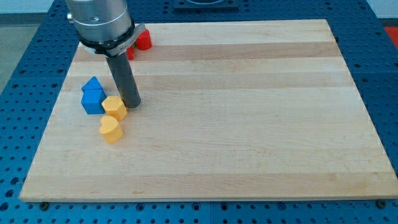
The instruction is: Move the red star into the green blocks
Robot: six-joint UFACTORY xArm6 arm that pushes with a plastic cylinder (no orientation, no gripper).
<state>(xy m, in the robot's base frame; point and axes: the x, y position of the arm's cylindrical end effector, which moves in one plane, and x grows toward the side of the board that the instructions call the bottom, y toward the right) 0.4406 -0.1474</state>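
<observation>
A pale wooden board (249, 112) rests on a blue perforated bench (25, 74). A red block (143, 41), shape not discernible, sits at the upper left of the frame, partly hidden by the arm's grey housing (99, 22). My tip (130, 104), a bare dark rod holding nothing, stands just beside a yellow hexagonal block (114, 107). A yellow heart-shaped block (111, 129) lies below it. Two blue blocks (92, 95) sit left of the hexagon.

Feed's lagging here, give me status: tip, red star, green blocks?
My tip down beside yellow block, by blue blocks. Red block at board's top, half-hidden behind arm, shape unclear. Only a sliver of green block in view.
</observation>
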